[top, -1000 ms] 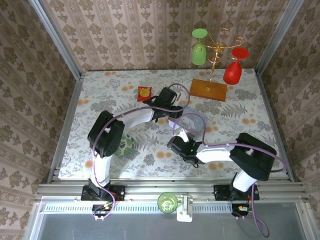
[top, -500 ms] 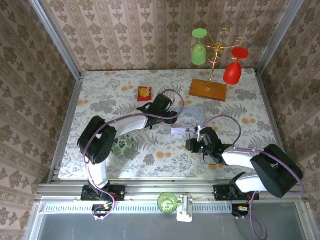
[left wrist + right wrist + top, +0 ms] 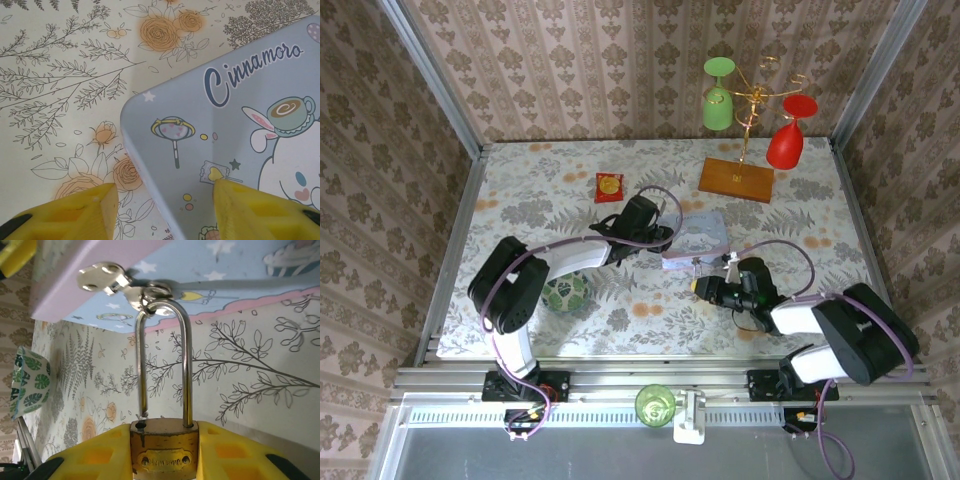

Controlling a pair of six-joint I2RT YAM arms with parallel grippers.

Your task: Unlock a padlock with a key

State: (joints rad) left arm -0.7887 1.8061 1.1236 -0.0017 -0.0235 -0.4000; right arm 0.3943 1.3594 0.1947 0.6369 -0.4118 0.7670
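The left gripper (image 3: pixel 163 192) hung half-open astride a corner of the tin (image 3: pixel 240 125), holding nothing. The right gripper (image 3: pixel 162 432) pinched the padlock (image 3: pixel 162 454) by its brass body just beside the tin's edge. The shackle (image 3: pixel 186 365) hooked up there, one leg seemingly out of its hole, and the tin's metal latch lay by its bend. I judged the key not yet fetched, which would need a fine pinch on its head.

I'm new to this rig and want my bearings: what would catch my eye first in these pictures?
A brass padlock sits gripped in the right pincer, its long silver shackle hooked at the edge of a pale blue cartoon tin at the centre. The left pincer hangs open over that tin's corner. At the back right, a red glass and a green glass hang from a gold rack.
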